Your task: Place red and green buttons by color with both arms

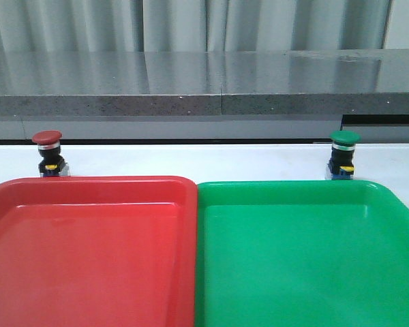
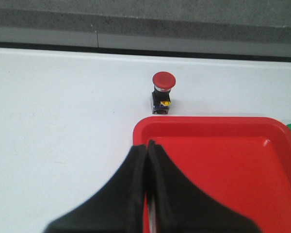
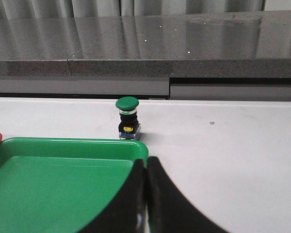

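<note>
The red button (image 1: pixel 48 152) (image 2: pixel 163 91) stands upright on the white table just behind the far left corner of the red tray (image 1: pixel 88 252) (image 2: pixel 223 165). The green button (image 1: pixel 343 154) (image 3: pixel 127 118) stands upright behind the far right part of the green tray (image 1: pixel 307 259) (image 3: pixel 53 189). Neither arm shows in the front view. My left gripper (image 2: pixel 146 145) is shut and empty, hovering over the red tray's corner, well short of the red button. My right gripper (image 3: pixel 146 162) is shut and empty over the green tray's corner, short of the green button.
The two trays lie side by side at the table's front, touching along their inner edges, both with nothing in them. A grey stone ledge (image 1: pixel 204 88) runs along the back of the white table (image 1: pixel 204 160). A small dark speck (image 3: pixel 211 123) marks the table.
</note>
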You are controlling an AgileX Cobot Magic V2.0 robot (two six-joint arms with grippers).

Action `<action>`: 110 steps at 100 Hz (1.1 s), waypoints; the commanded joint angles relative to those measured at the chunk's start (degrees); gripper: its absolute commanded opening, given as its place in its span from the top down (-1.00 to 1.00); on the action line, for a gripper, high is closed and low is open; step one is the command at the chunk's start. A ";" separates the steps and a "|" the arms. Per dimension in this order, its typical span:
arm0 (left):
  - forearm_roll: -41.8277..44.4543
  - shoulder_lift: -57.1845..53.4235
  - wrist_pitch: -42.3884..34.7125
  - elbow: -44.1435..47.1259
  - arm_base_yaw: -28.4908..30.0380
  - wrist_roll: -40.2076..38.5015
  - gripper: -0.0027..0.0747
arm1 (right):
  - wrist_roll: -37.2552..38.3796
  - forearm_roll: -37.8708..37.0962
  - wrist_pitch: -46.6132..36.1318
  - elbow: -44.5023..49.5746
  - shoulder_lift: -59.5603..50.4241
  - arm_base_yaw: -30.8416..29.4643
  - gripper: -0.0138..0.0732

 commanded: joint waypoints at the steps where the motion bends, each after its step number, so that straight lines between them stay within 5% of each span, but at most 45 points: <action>1: -0.81 3.57 -2.08 -3.18 0.03 -0.26 0.98 | -0.66 -0.12 -4.61 -0.84 -1.17 -0.37 0.94; 38: -1.20 8.14 -1.07 -3.44 0.03 -0.26 0.88 | -0.66 -0.12 -4.61 -0.84 -1.17 -0.37 0.94; 48: -1.20 8.02 -1.07 -3.44 0.03 -0.15 0.47 | -0.66 -0.12 -4.61 -0.84 -1.17 -0.37 0.94; 60: -1.20 8.02 -1.07 -3.44 0.03 -0.15 -0.42 | -0.66 -0.12 -4.61 -0.84 -1.17 -0.37 0.94; 70: -1.20 8.02 -1.93 -3.44 0.03 -0.15 -0.85 | -0.66 -0.12 -4.61 -0.84 -1.17 -0.37 0.94; 110: -3.47 16.66 -2.56 -10.73 -1.81 -0.03 -0.63 | -0.66 -0.12 -4.61 -0.84 -1.17 -0.37 0.94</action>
